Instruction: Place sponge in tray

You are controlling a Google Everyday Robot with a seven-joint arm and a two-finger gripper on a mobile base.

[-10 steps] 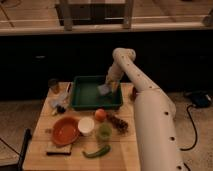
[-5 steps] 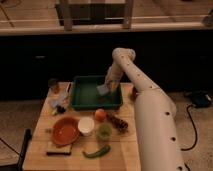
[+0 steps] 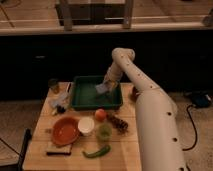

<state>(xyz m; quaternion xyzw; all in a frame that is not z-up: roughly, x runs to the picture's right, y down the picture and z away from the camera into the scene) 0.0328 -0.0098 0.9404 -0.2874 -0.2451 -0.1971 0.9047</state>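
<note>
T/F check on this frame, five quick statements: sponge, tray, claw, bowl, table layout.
1. The sponge is over the right part of the tray. True.
2. The claw is down by the orange bowl. False: it is at the sponge, over the tray's right side; the orange bowl sits at the front left of the table.
3. The tray is the round orange container. False: it is a dark green rectangle.
4. An orange fruit lies just in front of the tray. True.
5. A green pepper lies inside the tray. False: it is on the table near the front edge.
</note>
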